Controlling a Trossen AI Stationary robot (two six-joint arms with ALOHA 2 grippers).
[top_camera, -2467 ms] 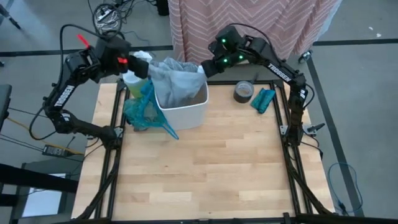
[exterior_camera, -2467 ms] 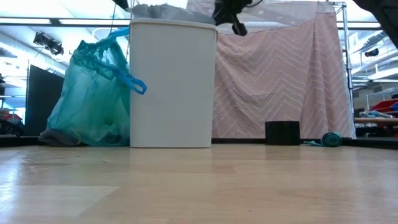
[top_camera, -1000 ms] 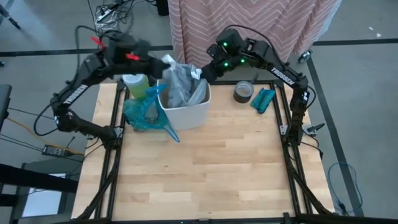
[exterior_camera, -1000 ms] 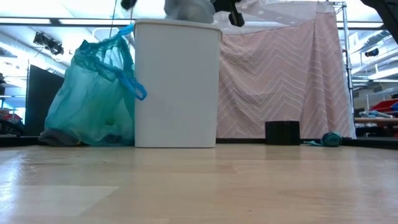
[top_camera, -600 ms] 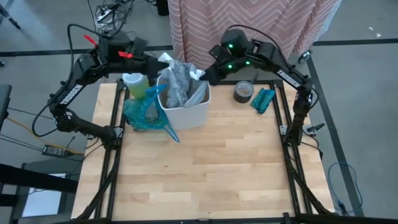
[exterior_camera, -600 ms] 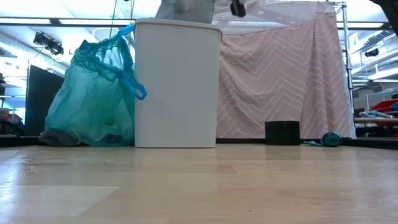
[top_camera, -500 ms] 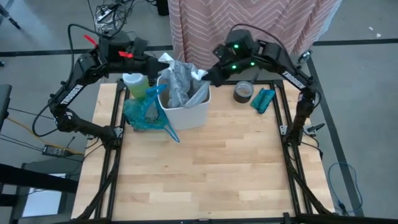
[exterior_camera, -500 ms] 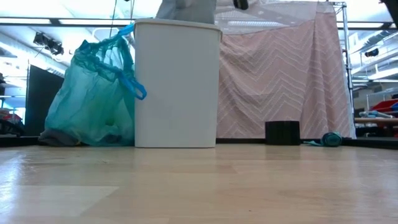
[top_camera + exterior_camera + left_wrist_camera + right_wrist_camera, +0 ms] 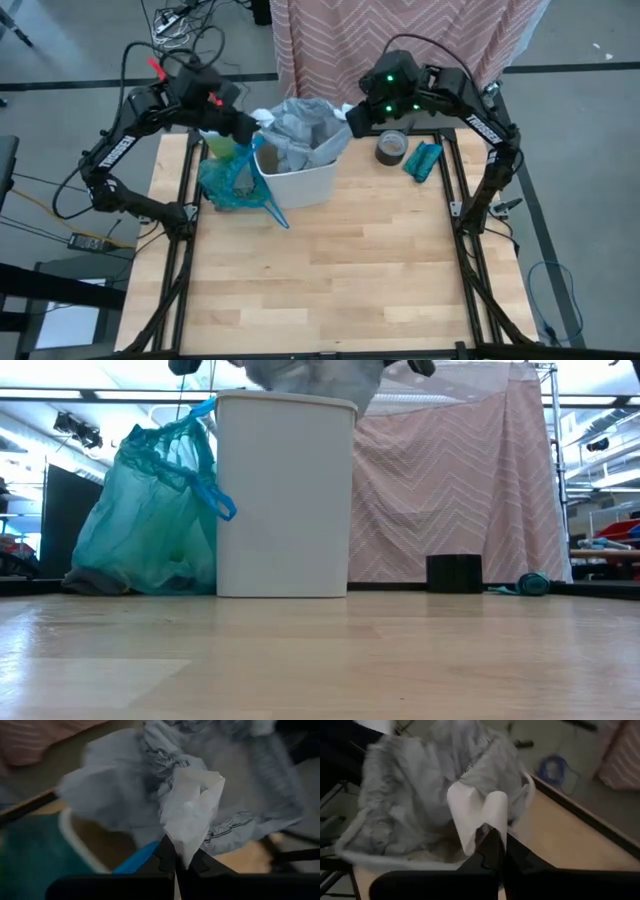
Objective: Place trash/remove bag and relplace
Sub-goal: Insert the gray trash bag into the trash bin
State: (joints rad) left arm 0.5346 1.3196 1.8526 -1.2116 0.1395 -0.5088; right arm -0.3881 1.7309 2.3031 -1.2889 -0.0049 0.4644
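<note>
Pinching opposite edges of the pale grey bag (image 9: 300,125), the left end effector (image 9: 250,130) and right end effector (image 9: 352,115) hold it spread above the white bin (image 9: 297,178). Beside the bin on the bench (image 9: 350,260) sits the teal bag (image 9: 228,175)

1. No text, label, brand name, number or sign can be read in any of the four views, except the brand name "TROSSEN" on the arms in the high view.
2. The right arm (image 9: 470,108) carries a pale strip along its upper link in the high view, lettering that reads "TROSSEN".
</note>
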